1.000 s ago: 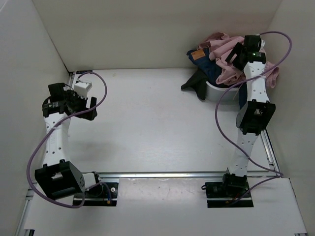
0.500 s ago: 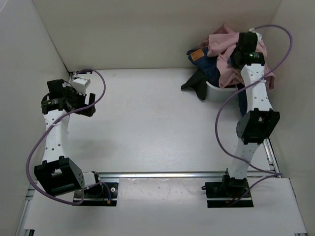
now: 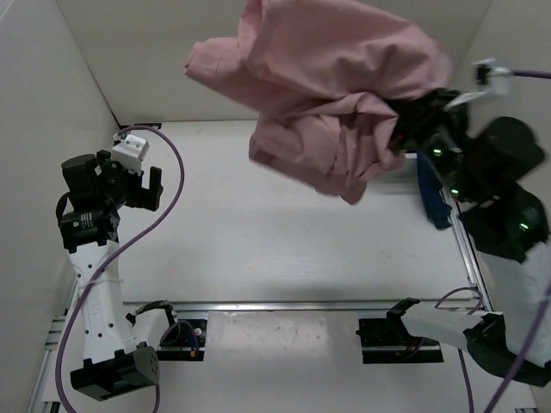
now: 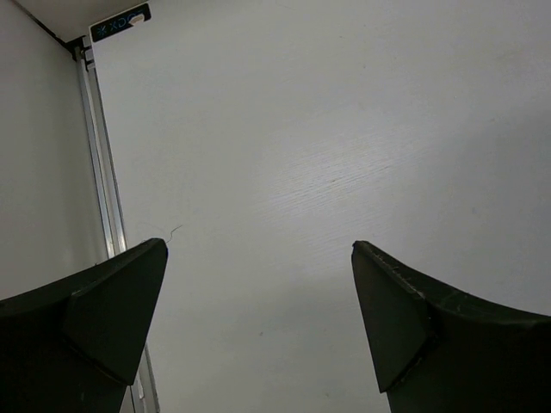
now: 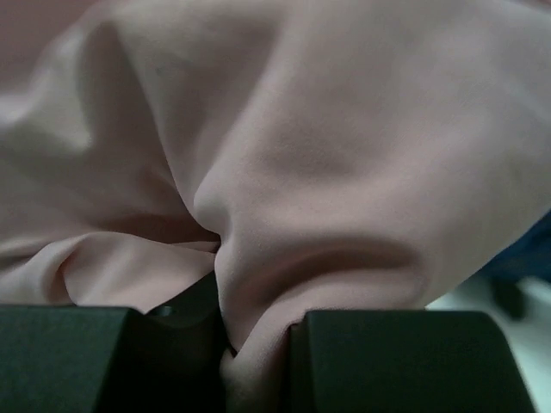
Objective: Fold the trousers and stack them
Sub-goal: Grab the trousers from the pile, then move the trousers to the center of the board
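The dusty-pink trousers [image 3: 336, 95] hang bunched and wrinkled high above the table's back right, filling the top of the overhead view. My right gripper [image 3: 405, 129] is shut on a fold of them. In the right wrist view the pink cloth [image 5: 344, 172] is pinched between the two dark fingers of the right gripper [image 5: 254, 361]. A strip of the dark blue jeans [image 3: 430, 189] shows below the right arm; the rest is hidden. My left gripper [image 3: 142, 185] hovers at the far left, open and holding nothing, with only bare table between the jaws of the left gripper [image 4: 258, 284].
White walls close in the table on the left, back and right. An aluminium rail [image 4: 99, 172] runs along the left edge and another rail [image 3: 461, 249] along the right. Purple cables loop off both arms.
My right gripper has shut on the pink trousers and lifted them out of the pile at the back right, high toward the camera. The left arm has risen slightly.
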Robot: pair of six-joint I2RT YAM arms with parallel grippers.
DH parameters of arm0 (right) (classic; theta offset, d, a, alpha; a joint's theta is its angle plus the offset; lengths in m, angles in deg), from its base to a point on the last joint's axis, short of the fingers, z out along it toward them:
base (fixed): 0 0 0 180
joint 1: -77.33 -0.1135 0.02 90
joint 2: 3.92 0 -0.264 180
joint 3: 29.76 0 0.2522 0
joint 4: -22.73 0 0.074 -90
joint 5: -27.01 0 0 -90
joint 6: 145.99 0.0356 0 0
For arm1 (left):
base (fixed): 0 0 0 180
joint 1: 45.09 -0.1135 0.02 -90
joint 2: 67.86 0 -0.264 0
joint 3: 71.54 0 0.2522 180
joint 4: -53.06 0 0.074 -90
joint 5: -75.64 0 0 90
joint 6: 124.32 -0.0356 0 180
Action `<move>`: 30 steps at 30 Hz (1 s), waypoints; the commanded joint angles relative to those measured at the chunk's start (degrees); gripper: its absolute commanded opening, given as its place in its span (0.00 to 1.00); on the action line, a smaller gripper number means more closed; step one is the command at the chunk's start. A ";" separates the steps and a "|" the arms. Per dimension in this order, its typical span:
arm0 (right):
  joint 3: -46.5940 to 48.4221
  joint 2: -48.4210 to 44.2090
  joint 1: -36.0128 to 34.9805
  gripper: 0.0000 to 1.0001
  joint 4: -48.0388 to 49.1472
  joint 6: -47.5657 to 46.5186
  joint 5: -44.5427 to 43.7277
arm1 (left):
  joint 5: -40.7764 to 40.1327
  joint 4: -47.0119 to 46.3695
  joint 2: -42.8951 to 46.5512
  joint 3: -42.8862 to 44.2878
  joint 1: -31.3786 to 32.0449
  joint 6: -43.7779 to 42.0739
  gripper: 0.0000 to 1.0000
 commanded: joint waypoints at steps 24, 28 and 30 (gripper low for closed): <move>-35.36 21.20 12.16 0.84 -6.10 11.04 22.79 | 11.30 14.10 -8.09 -4.31 5.78 -12.98 0.95; -41.97 23.74 12.70 0.59 -0.66 9.80 28.76 | 1.22 7.98 -12.75 -11.59 16.31 -9.38 0.96; -42.77 26.81 12.70 0.58 5.14 11.81 31.92 | -1.17 5.60 -14.60 -13.36 18.88 -10.15 1.00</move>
